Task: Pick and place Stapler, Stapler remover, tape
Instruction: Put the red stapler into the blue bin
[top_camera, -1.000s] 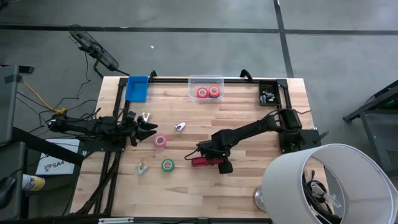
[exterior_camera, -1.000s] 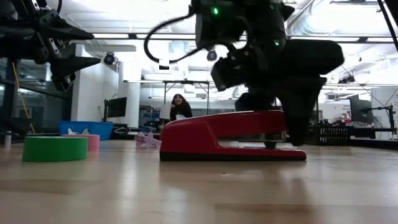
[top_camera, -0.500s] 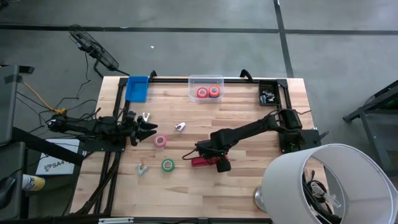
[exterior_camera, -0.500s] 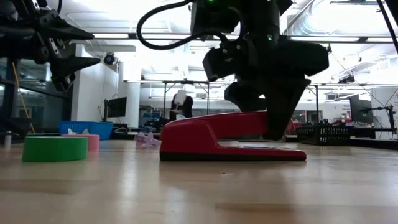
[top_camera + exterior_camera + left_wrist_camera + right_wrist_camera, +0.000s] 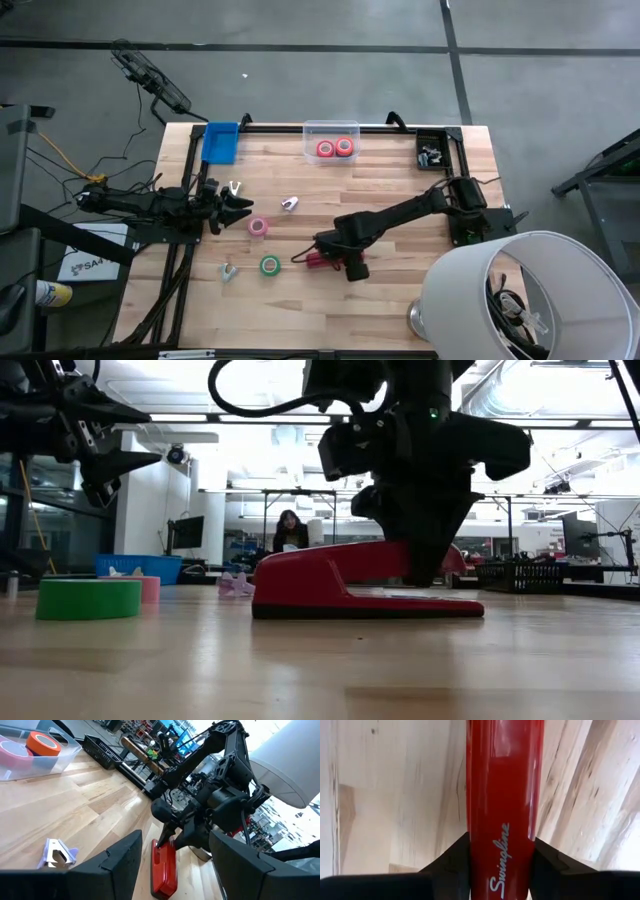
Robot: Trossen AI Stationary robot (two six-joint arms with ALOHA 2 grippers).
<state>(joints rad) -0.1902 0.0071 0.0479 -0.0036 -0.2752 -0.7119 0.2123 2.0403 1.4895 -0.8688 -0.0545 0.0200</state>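
"Swingline" in pale script along top of red stapler point(image 5: 502, 795), no other legible txt

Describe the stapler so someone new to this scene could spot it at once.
On the wooden table, follow the right arm to the right gripper, near the middle of the front half. Its fingers sit against both sides of the stapler, which lies flat on the wood. It is the only long, narrow red thing; the nearby green tape and pink tape are small rings.
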